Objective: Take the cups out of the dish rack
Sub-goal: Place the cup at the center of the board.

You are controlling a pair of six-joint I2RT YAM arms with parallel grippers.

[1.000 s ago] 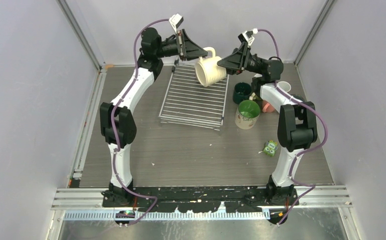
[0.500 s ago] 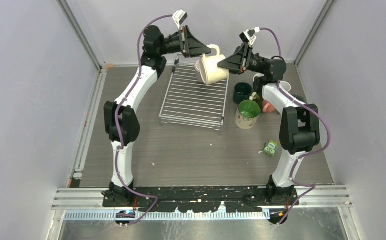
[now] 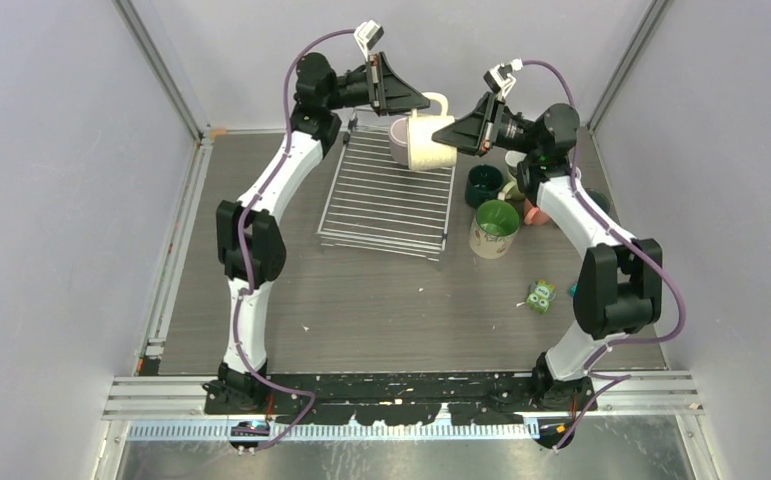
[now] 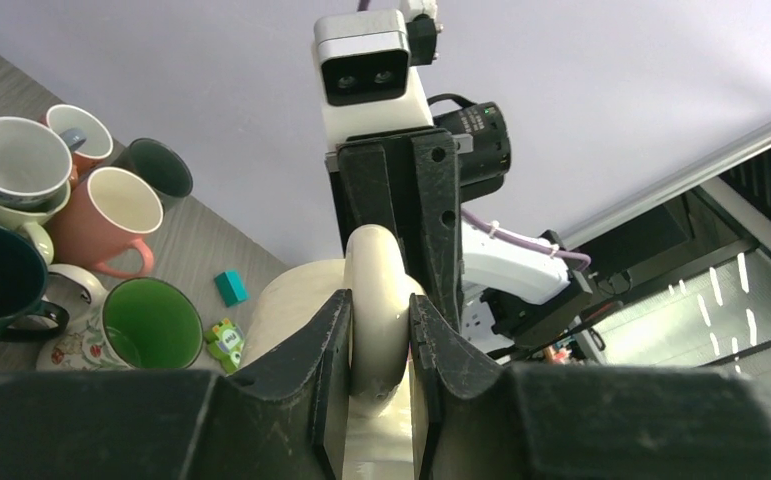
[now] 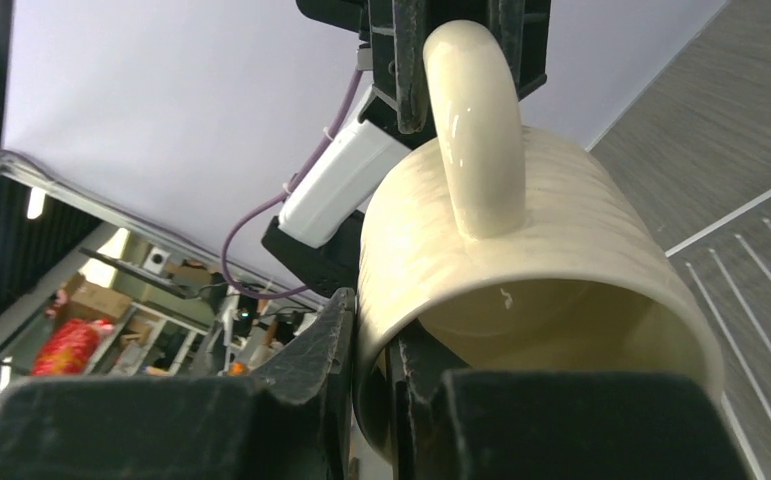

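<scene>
1. Change: the right claw (image 5: pixel 369 328) was spread beside the mug a second ago. It has since moved in and closed, one finger inside the cup and one outside, pinching the rim wall.
2. The left claw (image 4: pixel 380 310) has not changed. It is pressed onto the handle (image 4: pixel 376 265) from both sides.
3. So both claws now hold the cream mug (image 3: pixel 429 145). It hangs on its side in the air at upper centre of the overhead view, handle up, over the far end of the dish rack (image 3: pixel 381 195) and touching nothing below.
4. The mug has also drifted a little up and to the right over that second, and both arms went with it.
5. My read is a mid-air handover from left to right. The step still to come is the left claw letting go of the handle. Until then both arms are tied to one rigid part, so any mismatch between them loads the handle.
6. Other cups (image 3: pixel 494 228) sit bunched on the counter (image 3: pixel 381 300) at right of the rack, which is probably where this one is headed.
7. The rack bars I can see carry another cup, so this is not the last one.
</scene>
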